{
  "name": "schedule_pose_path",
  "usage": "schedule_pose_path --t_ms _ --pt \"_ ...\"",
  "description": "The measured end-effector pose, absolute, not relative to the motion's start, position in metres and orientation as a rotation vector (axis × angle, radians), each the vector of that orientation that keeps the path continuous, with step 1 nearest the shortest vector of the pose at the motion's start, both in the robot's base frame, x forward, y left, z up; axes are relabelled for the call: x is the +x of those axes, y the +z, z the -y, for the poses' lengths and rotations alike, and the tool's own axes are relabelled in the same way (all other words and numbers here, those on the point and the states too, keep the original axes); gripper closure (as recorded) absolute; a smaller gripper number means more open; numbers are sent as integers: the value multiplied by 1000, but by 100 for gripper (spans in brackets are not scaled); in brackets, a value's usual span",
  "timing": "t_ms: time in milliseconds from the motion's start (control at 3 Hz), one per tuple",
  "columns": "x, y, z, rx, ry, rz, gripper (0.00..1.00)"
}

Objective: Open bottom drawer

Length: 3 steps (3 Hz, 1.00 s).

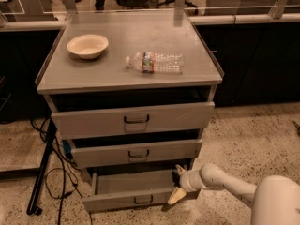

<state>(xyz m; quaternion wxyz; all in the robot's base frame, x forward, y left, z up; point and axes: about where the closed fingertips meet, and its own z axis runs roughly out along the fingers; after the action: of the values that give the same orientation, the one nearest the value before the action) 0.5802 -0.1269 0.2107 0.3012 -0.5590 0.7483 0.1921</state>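
Bottom drawer (112, 203) stands pulled partly out; the hand (177, 183) sits at its right end, fingers spread.

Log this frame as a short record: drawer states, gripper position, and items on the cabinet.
bottom drawer: shortest grey metal drawer, open furthest of the three, plain interior showing
upper drawers: mid-sized grey drawer and tallest grey drawer, each slightly open
gripper: white arm's gripper at the bottom drawer's right front corner
grey cabinet top: beige round bowl at left, clear plastic bottle lying on its side
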Motion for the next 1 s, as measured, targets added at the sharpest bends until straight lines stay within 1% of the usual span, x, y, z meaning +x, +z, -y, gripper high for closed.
schedule_pose_path --t_ms 333,667,1000 --pt "580 211 127 -1483 510 -1985 19" --pt "577 209 127 -1484 513 -1985 7" --pt "513 184 135 -1486 553 -1987 0"
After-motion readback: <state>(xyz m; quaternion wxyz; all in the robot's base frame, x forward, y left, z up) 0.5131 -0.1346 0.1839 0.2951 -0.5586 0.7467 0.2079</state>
